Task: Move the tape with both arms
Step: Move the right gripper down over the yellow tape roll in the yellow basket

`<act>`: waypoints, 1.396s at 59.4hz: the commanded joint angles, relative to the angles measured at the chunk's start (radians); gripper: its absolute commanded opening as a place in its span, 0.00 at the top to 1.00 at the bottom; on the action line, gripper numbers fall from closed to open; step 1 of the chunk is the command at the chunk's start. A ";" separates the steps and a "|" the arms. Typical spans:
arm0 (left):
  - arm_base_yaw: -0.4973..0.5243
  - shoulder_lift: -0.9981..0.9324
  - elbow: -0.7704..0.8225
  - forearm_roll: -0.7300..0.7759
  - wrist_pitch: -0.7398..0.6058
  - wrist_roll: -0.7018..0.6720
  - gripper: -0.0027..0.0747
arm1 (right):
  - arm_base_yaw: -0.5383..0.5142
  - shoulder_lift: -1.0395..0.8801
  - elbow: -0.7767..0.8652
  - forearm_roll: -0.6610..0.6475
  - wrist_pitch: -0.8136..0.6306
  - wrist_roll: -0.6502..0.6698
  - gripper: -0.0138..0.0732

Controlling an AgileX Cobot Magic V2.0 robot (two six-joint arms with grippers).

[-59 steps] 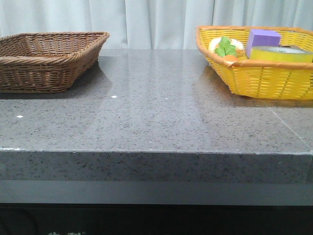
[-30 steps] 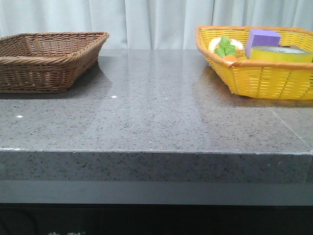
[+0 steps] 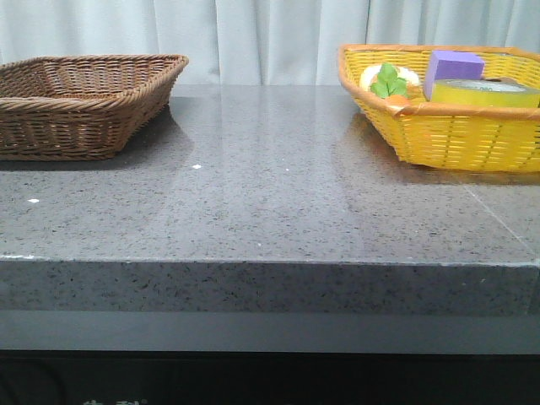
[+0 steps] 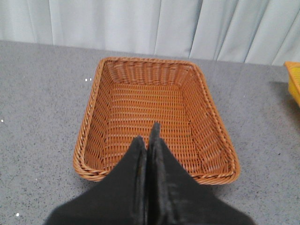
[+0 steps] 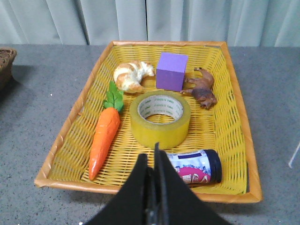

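Tape point(image 5: 160, 119) flat in yellow basket point(image 5: 239, 136), both grippers' fingers point(image 5: 151, 173) apparently clenched, holding nothing

Table point(image 3: 270, 211) – grey speckled stone look, polished, glossy enough to mirror both baskets. Brown basket point(image 4: 154, 108): woven wicker, rough ribbed weave, matt, braided rim. Yellow basket point(image 5: 234, 117): woven plastic-looking strands, slight sheen, smooth orange rim band. Inside the yellow basket, tape point(image 5: 160, 118) at its middle – translucent yellow film, glossy and smooth, pale paper-like core. Beside the tape, purple block point(image 5: 171, 71), matt, foam-like faces. Carrot point(image 5: 104, 138): smooth orange plastic look, faint sheen. Small can point(image 5: 197, 171) near the tape, glossy printed label, dark shiny end. Left gripper point(image 4: 149, 140) and right gripper point(image 5: 152, 161): black matt fingers, smooth. Curtain point(image 3: 270, 34) behind the table: pale matt cloth, soft folds.
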 commanded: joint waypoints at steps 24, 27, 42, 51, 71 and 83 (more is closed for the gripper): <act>-0.001 0.174 -0.026 0.033 -0.082 -0.002 0.86 | -0.004 0.186 -0.026 -0.013 0.050 -0.019 0.66; -0.001 0.183 -0.026 0.033 -0.082 -0.002 0.70 | -0.004 0.194 -0.026 -0.013 0.054 -0.019 0.49; -0.009 0.185 -0.028 0.029 -0.093 -0.001 0.26 | -0.004 0.202 -0.039 -0.013 0.060 -0.018 0.17; -0.101 0.185 -0.028 0.029 -0.093 0.000 0.29 | -0.021 0.239 -0.097 -0.014 0.086 -0.002 0.17; -0.485 0.185 -0.028 0.036 -0.094 0.000 0.29 | -0.104 0.494 -0.361 -0.011 0.237 -0.001 0.17; -0.610 0.185 -0.028 0.036 -0.098 0.000 0.29 | -0.104 0.660 -0.517 0.005 0.298 -0.001 0.17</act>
